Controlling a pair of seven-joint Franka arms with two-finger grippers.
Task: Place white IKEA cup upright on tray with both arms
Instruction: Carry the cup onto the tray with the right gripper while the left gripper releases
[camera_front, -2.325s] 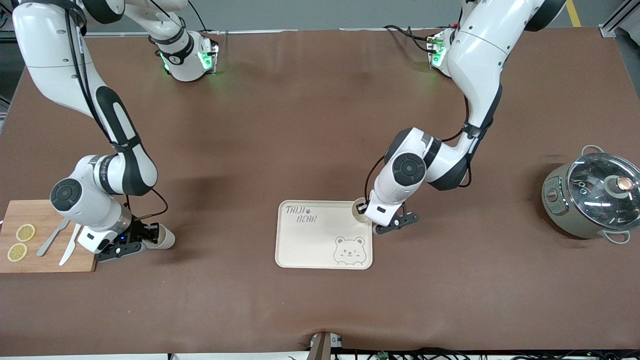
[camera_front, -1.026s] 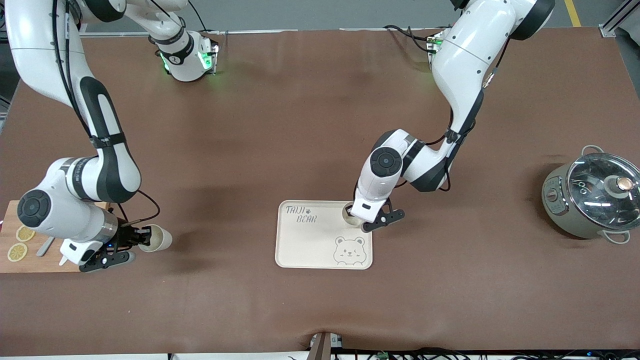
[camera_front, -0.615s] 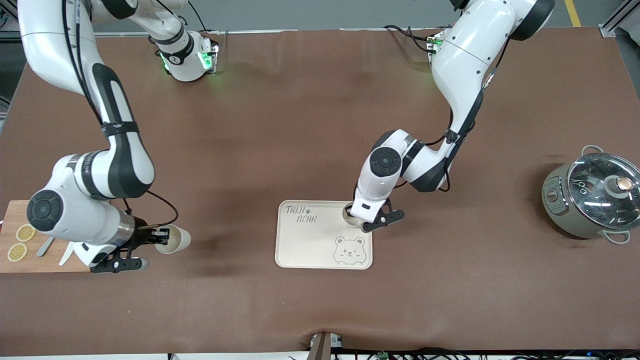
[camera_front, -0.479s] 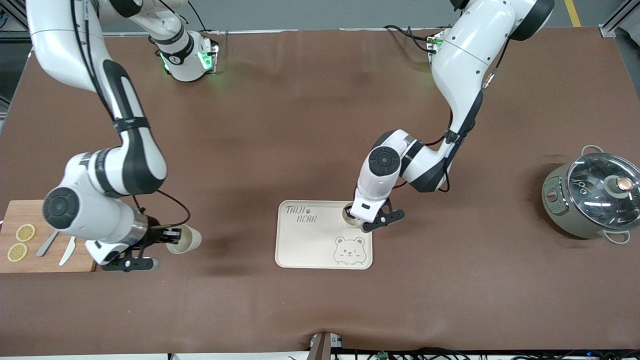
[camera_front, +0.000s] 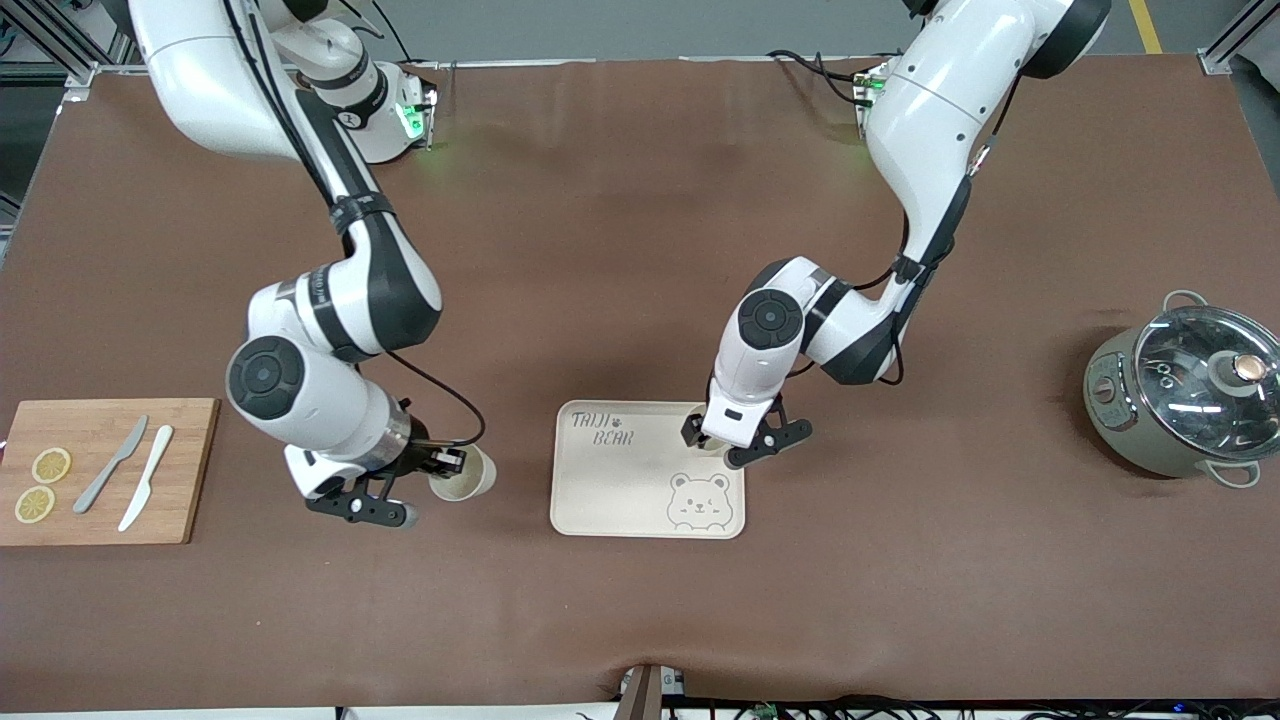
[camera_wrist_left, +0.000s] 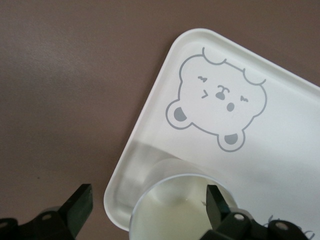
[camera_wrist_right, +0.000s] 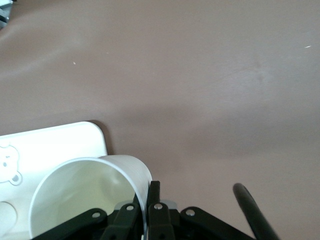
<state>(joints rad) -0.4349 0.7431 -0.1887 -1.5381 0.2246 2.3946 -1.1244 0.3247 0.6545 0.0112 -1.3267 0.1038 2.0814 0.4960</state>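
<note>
Bare tabletop between cup and tray

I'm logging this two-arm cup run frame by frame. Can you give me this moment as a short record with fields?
right gripper: shut on a white cup, tilted, carried over the table between cutting board and tray
left gripper: open, astride a second cup standing on the tray's corner toward the left arm's end
tray contents: that one cup
other items: pot, knives and lemon slices on the cutting board

Cutting board with knives, lemon slices; lidded pot.
</note>
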